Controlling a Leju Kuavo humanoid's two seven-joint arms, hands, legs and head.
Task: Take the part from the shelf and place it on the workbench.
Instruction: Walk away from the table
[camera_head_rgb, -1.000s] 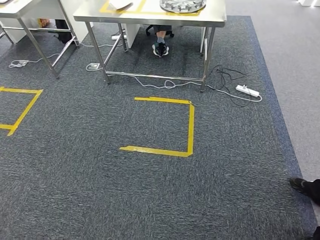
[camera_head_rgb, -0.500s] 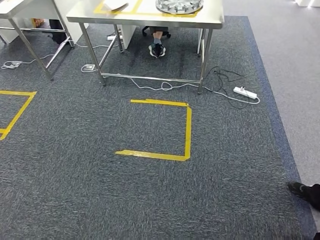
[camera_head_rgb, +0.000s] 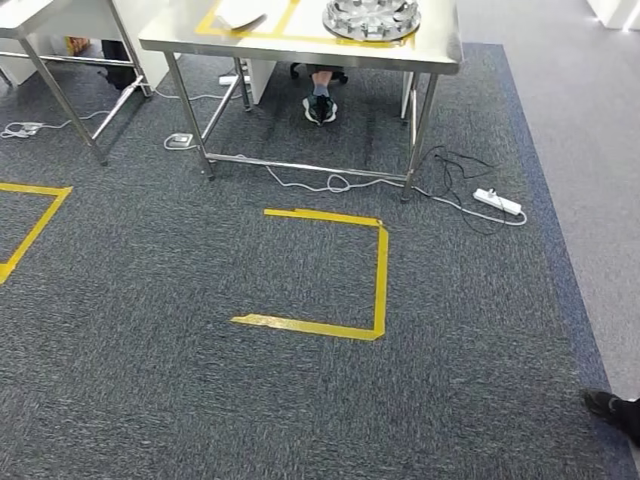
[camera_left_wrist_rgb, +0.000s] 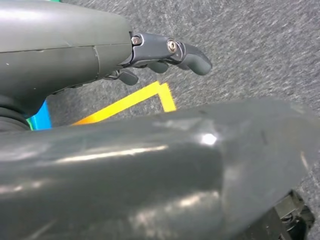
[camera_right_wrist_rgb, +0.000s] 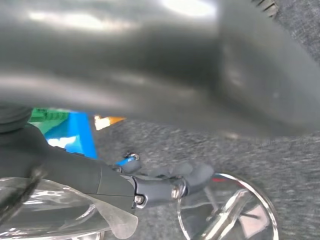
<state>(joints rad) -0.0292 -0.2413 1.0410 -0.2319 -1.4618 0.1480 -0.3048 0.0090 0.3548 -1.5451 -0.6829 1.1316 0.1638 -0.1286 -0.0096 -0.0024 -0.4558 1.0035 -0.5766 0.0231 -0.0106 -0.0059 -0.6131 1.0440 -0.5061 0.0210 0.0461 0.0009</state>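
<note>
Ahead across the grey carpet (camera_head_rgb: 226, 400), a steel workbench (camera_head_rgb: 438, 38) with a round metal part (camera_head_rgb: 371, 17) on top (a person's shoes (camera_head_rgb: 320, 106) beneath). On the floor, a yellow tape outline (camera_head_rgb: 381, 275). Left hand (camera_left_wrist_rgb: 166, 52) hanging with fingers loosely extended, gripping nothing; right hand (camera_right_wrist_rgb: 158, 185) against a clear round piece (camera_right_wrist_rgb: 241, 210), grip impossible to tell.

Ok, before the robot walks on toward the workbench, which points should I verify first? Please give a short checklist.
1. Carpet up to the yellow floor marking: ok, nothing lies on it.
2. Power strip and its cables: ok, to the right of the marking.
3. Person's shoe at the right edge: ok, off the path, but watch it.
4. Free space on the workbench: cannot tell; a round metal part sits there.
5. Right hand holding the clear thing: cannot tell.
6. Left hand: ok, empty.
</note>
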